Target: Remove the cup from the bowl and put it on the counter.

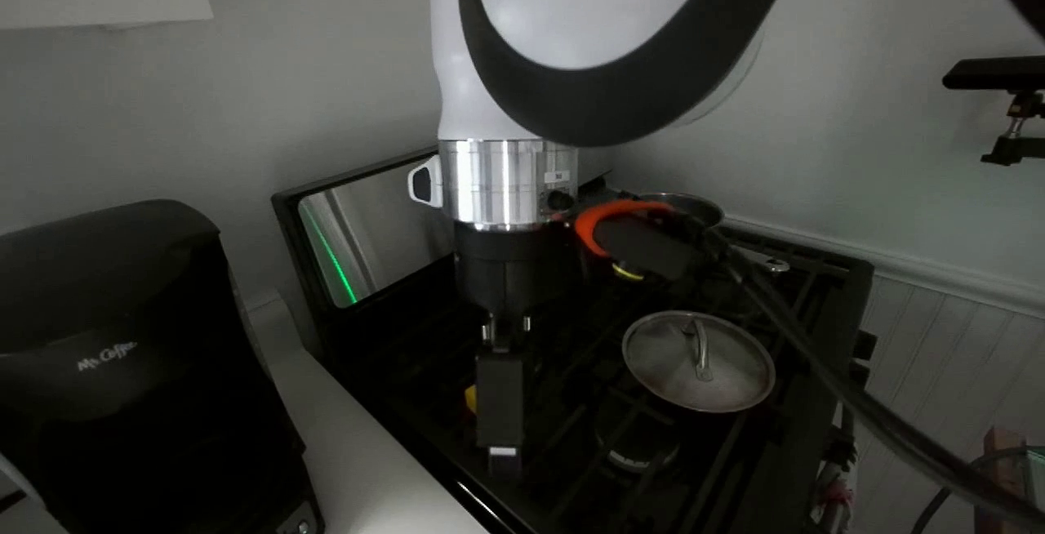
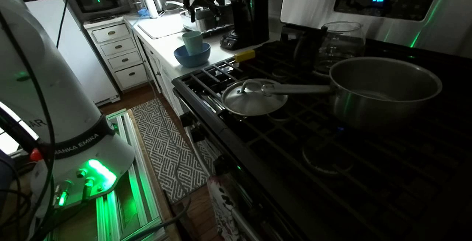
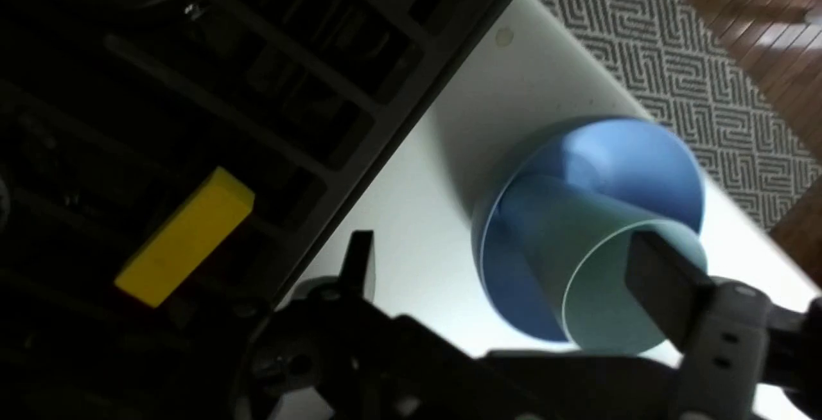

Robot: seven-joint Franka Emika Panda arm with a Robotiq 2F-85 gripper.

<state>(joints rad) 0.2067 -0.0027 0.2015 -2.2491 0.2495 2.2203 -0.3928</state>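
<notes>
While the pale green cup (image 3: 552, 227) stands inside the blue bowl (image 3: 655, 163) on the white surface (image 3: 411, 214), the tool (image 3: 501, 256) holds its fingers apart. In the wrist view, one finger overlaps the cup's mouth; contact cannot be told.

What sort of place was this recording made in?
A kitchen, probably in a home, judging by the dark grated metal stove, the bulky black coffee machine marked Mr. Coffee and the stack of flat white drawers.

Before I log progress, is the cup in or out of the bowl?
In: the wrist view shows the cup with its base inside the bowl.
</notes>
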